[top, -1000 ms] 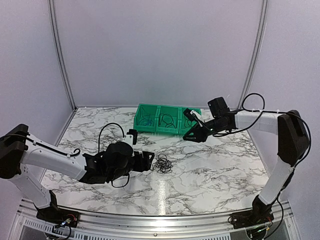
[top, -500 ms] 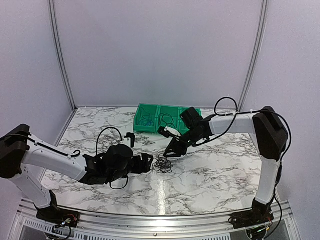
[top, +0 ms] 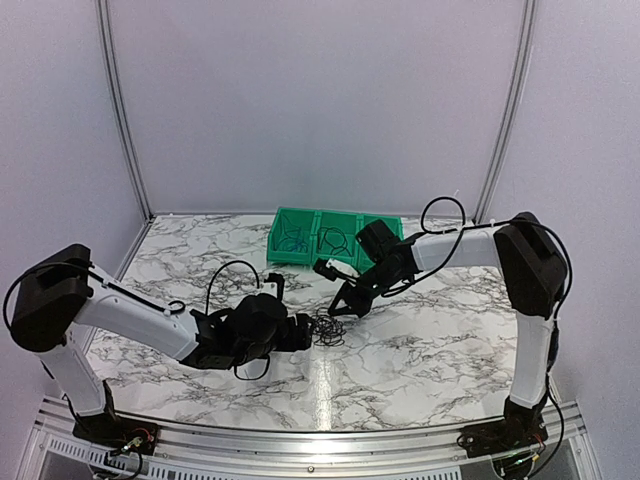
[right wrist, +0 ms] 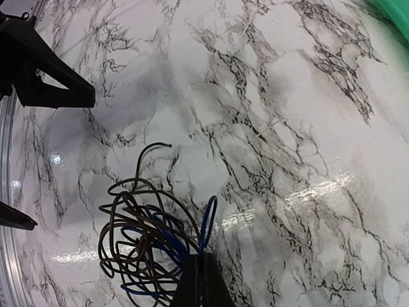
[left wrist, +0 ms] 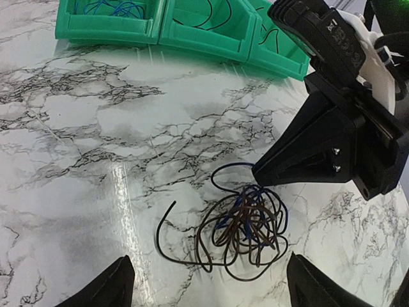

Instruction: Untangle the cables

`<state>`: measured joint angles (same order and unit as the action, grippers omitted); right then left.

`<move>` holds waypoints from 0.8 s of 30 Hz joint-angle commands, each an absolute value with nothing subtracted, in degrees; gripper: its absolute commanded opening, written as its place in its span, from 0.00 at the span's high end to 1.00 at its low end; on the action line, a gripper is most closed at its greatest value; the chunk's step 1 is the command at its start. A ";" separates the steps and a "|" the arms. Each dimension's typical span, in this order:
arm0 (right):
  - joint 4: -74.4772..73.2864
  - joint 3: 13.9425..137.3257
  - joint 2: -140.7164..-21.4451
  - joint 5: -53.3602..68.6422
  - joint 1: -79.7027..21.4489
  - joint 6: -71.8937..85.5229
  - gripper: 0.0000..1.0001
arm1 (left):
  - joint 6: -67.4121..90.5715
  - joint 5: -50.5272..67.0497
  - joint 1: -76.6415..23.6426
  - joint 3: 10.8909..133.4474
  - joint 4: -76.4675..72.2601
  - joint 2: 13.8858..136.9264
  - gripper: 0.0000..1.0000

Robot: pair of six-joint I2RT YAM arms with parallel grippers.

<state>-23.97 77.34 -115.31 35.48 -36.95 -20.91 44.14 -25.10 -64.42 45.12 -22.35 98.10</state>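
A knotted clump of thin cables [top: 325, 330], mostly dark with blue strands running through it, lies on the marble-patterned tabletop [top: 440, 345] between two robot arms, near the middle of the table and well in front of a row of green plastic bins [top: 300, 258]. One loose dark end curls out from the clump on the side facing the left arm.

The right gripper [top: 341, 306] reaches down from the bin side, its jaws pressed flat together so that only a thin seam shows between them. In its own wrist view, an upstanding blue strand of the clump runs straight into the closed tips, which appear to pinch it. The left gripper [top: 300, 333] sits low just beside the clump on the opposite side. Its jaws are spread wide and hold nothing, and in its wrist view the clump lies ahead of them, between the two fingertips [left wrist: 121, 281] but touching neither.

At the back of the table, the three green bins stand side by side with their open fronts turned toward the arms. The left bin [left wrist: 108, 29] holds a small coil of blue and dark wire. The middle bin [left wrist: 204, 35] holds a loop of black wire. The right bin [left wrist: 278, 57], partly hidden behind the right arm in the overhead view, shows a length of black wire inside.
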 commanded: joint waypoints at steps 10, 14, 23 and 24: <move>-20.47 75.91 -107.38 36.66 -37.44 -20.26 1.00 | 44.58 -30.34 -60.93 57.64 -21.62 108.63 0.22; -20.04 75.35 -106.01 37.70 -37.40 -19.83 1.00 | 45.26 -30.85 -59.60 59.97 -21.62 111.62 0.25; -19.36 74.38 -102.85 39.67 -37.40 -19.94 1.00 | 46.27 -27.33 -59.06 65.77 -21.62 119.08 0.29; -19.26 74.24 -102.37 39.76 -37.39 -19.95 1.00 | 46.50 -27.14 -59.06 65.82 -21.58 119.43 0.29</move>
<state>-20.88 74.30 -105.58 37.65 -36.97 -20.12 45.78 -28.62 -59.18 64.23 -22.37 117.43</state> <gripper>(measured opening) 0.016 0.720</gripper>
